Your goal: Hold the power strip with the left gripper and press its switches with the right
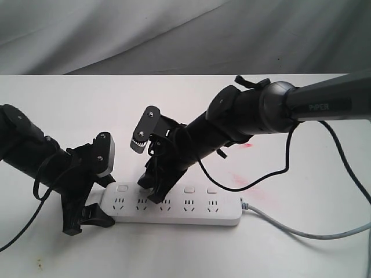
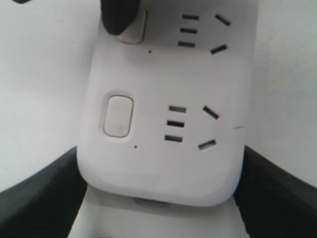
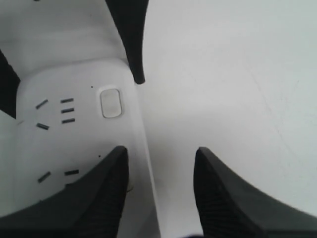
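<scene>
The white power strip (image 1: 174, 209) lies flat on the table, its grey cord (image 1: 301, 230) trailing off to the right. My left gripper (image 1: 104, 204) is shut on its left end; in the left wrist view the black fingers (image 2: 39, 196) press both sides of the strip (image 2: 163, 168). My right gripper (image 1: 149, 192) stands open over the strip (image 3: 74, 129), one fingertip (image 2: 119, 15) resting on the second switch (image 2: 136, 29). The first switch (image 1: 122, 188) (image 2: 119, 115) (image 3: 110, 102) is uncovered. In the right wrist view one finger (image 3: 106, 188) lies over the strip, the other over bare table.
The white table (image 1: 290, 139) carries a faint pink stain (image 1: 243, 180) behind the strip's right end. A thin black cable (image 1: 264, 180) loops down from the right arm (image 1: 324, 104). Grey cloth (image 1: 174, 35) hangs behind the table.
</scene>
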Tool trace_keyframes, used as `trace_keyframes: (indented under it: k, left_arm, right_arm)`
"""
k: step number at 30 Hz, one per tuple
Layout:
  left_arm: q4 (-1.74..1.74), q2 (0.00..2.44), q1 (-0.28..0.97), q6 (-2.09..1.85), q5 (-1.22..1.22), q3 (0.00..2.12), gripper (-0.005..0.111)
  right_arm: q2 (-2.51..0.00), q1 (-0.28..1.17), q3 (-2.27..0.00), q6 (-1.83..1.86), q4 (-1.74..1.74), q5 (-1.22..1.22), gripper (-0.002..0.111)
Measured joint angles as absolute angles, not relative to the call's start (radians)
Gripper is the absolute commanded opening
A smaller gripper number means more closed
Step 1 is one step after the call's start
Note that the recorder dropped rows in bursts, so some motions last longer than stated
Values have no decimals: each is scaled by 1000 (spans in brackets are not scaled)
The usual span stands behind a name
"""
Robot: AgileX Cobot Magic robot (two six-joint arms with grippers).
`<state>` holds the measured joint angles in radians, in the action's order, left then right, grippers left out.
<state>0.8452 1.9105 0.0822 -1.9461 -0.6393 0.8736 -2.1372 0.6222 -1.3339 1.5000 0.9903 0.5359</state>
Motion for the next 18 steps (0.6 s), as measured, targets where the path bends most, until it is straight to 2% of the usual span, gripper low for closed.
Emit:
trace_keyframes:
  k: [18]
  left_arm:
    - [845, 1911, 82, -1946, -639, 874, 60]
  right_arm:
    - [-2157, 626, -1338, 1502, 1007, 537, 41]
